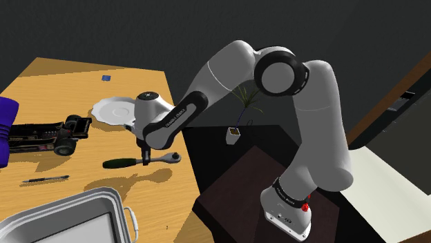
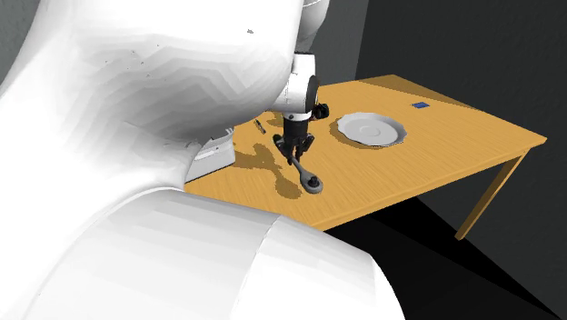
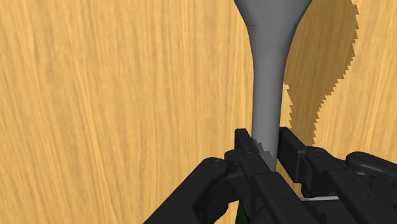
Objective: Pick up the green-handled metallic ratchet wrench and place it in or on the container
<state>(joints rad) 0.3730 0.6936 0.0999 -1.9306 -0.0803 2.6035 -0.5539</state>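
Observation:
The ratchet wrench [image 1: 124, 163] is held a little above the wooden table [image 1: 55, 76], with a dark green handle, a grey metal shaft and a round head [image 2: 313, 185] toward the table's near edge. My gripper [image 1: 146, 156] stands straight down over the shaft between handle and head. In the wrist view the gripper [image 3: 267, 145] has both fingers closed against the grey shaft [image 3: 267, 83]. The wrench no longer rests on the wood. The container, a metal tray with handles [image 1: 76, 210], sits at the shoulder view's lower left.
A white plate [image 1: 114, 109] lies just behind the gripper, a black toy car [image 1: 52, 134] and a purple object [image 1: 7, 124] to its left. A pen [image 1: 45, 179] lies between wrench and tray. The table edge runs close on the shoulder view's right; a potted plant [image 1: 235, 131] stands beyond.

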